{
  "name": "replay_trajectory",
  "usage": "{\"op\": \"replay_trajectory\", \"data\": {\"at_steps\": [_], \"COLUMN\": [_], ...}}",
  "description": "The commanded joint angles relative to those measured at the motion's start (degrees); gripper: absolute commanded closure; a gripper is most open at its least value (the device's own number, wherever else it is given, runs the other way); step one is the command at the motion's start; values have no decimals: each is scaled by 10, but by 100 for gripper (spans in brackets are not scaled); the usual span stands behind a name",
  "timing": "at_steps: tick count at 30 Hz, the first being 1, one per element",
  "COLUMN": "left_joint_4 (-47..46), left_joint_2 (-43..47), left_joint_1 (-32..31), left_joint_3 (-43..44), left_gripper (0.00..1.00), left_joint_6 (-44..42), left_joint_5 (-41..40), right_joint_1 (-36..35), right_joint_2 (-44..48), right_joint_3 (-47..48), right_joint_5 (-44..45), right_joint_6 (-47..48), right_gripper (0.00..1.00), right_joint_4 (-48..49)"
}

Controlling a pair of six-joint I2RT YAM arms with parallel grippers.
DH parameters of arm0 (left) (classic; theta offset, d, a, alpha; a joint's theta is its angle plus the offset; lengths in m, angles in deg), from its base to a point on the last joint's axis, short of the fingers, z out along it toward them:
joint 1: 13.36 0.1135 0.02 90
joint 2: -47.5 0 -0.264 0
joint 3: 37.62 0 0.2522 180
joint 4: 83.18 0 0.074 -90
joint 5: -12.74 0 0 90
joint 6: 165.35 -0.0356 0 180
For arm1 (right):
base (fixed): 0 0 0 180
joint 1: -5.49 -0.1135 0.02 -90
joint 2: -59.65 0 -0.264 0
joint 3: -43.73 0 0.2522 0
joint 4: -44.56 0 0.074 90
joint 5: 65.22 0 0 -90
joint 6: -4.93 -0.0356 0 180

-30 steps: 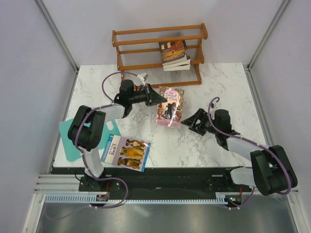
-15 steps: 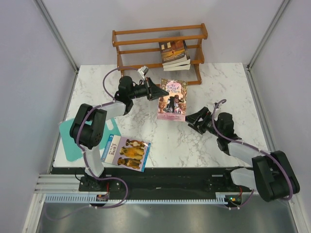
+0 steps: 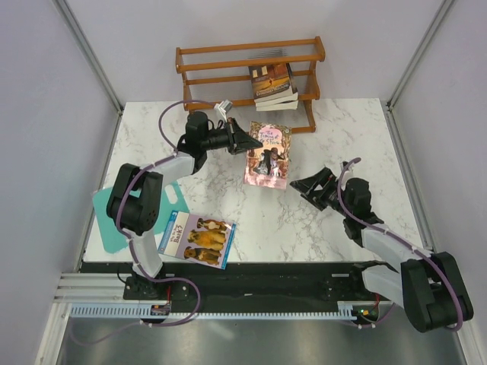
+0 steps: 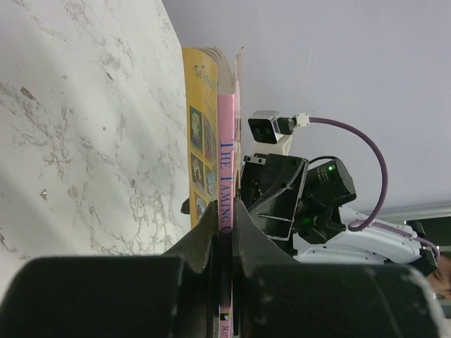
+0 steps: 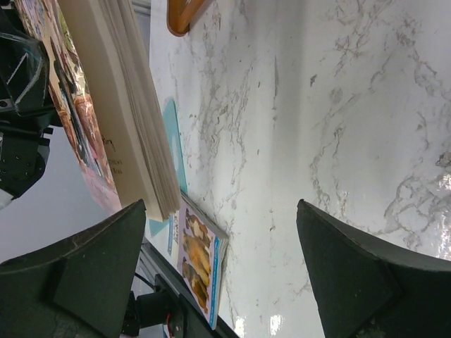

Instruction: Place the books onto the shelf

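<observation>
My left gripper [image 3: 247,142] is shut on the spine of the pink book [image 3: 268,156], holding it tilted above the marble table just in front of the shelf [image 3: 247,72]. In the left wrist view the pink spine [image 4: 225,148] runs up between my fingers [image 4: 204,236]. A small stack of books [image 3: 272,85] lies on the shelf's right side. The dog-cover book [image 3: 196,239] lies flat near the table's front left. My right gripper [image 3: 308,186] stands open and apart from the pink book, to its right. The right wrist view shows the pink book's page edge [image 5: 120,105] and the dog-cover book [image 5: 201,260].
A teal cutting board [image 3: 106,220] lies at the table's left edge, partly under the left arm. White walls enclose the table on three sides. The shelf's foot [image 5: 184,15] shows at the top of the right wrist view.
My left gripper has carried the pink book up and toward the shelf. The right gripper has risen a little and opened wider.
</observation>
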Motion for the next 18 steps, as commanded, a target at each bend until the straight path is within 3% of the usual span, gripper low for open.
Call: {"op": "replay_trajectory", "data": {"at_steps": [1,9,18], "left_joint_4": [-23,-42,78], "left_joint_2": [6,-17,13], "left_joint_1": [-16,-32,-10], "left_joint_3": [30,47,50], "left_gripper": [98,98,98], "left_joint_6": [2,19,-78], "left_joint_5": [7,2,-61], "right_joint_1": [-2,-10,-10], "right_joint_2": [-35,-32,60], "right_joint_3": [2,10,7], "right_joint_5": [-40,-35,14], "right_joint_6": [-38,-43,-5], "right_gripper": [6,6,6], "right_joint_4": [106,112,-5]}}
